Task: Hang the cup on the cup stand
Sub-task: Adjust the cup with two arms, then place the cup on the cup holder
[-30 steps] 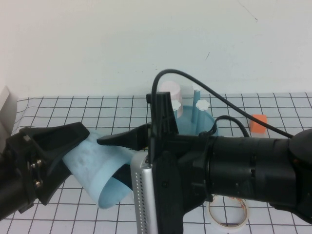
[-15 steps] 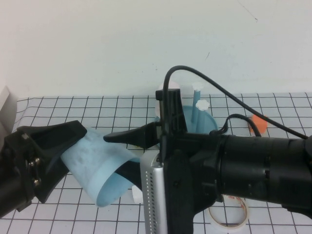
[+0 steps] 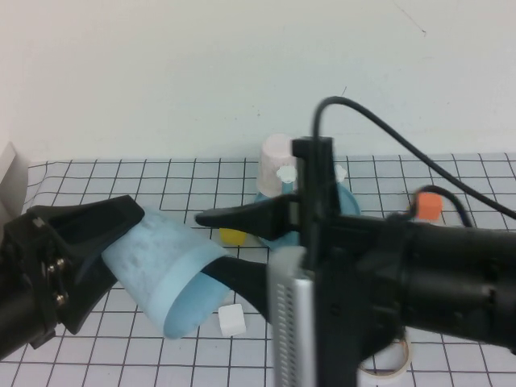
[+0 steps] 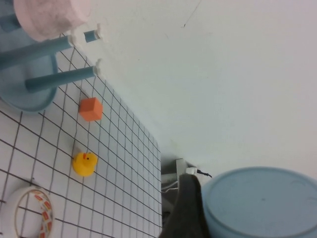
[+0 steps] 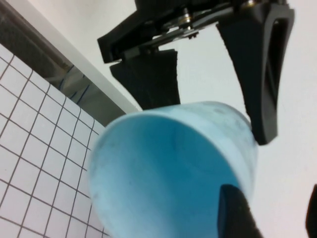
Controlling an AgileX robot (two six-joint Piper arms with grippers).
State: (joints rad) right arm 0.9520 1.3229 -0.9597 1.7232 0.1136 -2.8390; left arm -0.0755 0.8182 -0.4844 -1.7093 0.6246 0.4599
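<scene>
Cup clamped in left gripper; right gripper at rim.

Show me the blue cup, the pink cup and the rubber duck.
Blue cup (image 3: pixel 153 262), high view, speckled side wall.
Pink cup (image 3: pixel 276 160), high view, side wall.
Duck (image 4: pixel 84 164), left wrist view, yellow body.

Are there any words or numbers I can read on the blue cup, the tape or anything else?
None: no words, numbers or signs can be read anywhere.
The cup, held by the left gripper with the right gripper at its rim, is plain.
The tape roll has red marks too blurred to read.
The cup stand, pink cup, orange block and yellow duck carry no text.
</scene>
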